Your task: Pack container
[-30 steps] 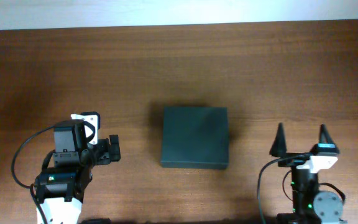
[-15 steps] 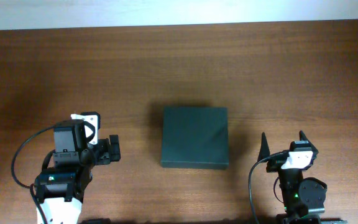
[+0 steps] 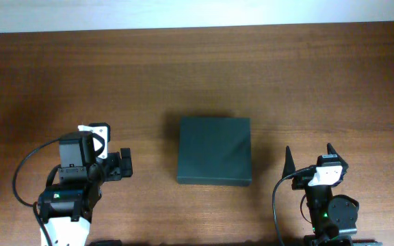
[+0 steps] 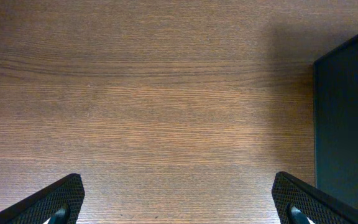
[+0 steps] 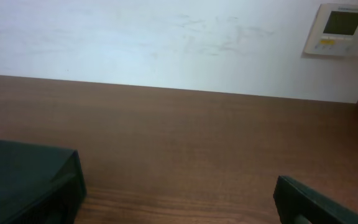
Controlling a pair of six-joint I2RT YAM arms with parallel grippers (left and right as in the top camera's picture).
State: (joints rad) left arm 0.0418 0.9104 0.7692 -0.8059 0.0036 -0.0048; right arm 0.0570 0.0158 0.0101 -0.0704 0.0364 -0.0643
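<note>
The container (image 3: 215,151) is a dark green-black box with its lid shut, in the middle of the wooden table. It also shows at the right edge of the left wrist view (image 4: 350,124) and at the lower left of the right wrist view (image 5: 23,180). My left gripper (image 3: 124,164) is open and empty, left of the container and pointing down at the table, with bare table between its fingers (image 4: 179,208). My right gripper (image 3: 308,153) is open and empty, right of the container's front corner; both its fingers show in the wrist view.
The wooden table (image 3: 197,75) stretches bare behind the container to a white wall (image 5: 166,37). A wall control panel (image 5: 344,28) hangs at the far right. Black cables (image 3: 20,174) loop beside both arm bases.
My right gripper has moved left and back toward the table's front edge, closer to the container's right front corner. The left arm and the container have not moved.
</note>
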